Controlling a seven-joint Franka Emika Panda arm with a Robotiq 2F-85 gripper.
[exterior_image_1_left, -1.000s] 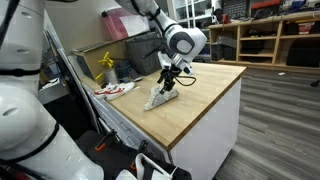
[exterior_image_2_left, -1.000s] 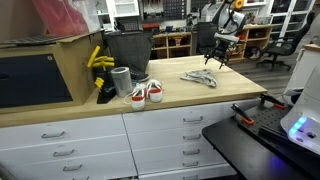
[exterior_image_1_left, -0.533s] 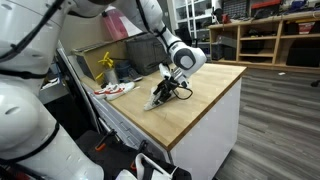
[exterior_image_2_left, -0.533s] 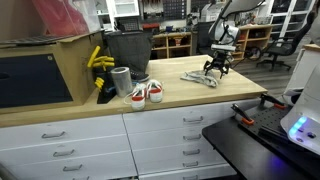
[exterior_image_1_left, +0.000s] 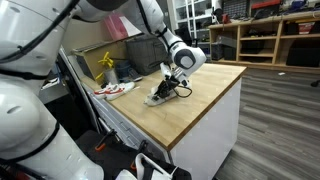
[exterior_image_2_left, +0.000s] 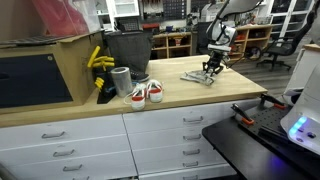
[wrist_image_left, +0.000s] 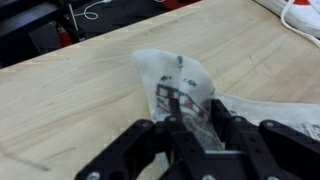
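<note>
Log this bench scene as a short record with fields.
surface: wooden countertop
cloth: white cloth with dark print, crumpled, lying on the countertop
pincer: pincer down on the cloth, a fold between its fingers; firmness of the grip not clear
nearby: pair of sneakers, white with red, and a grey cup beside them, both apart from the cloth
behind: black bin
</note>
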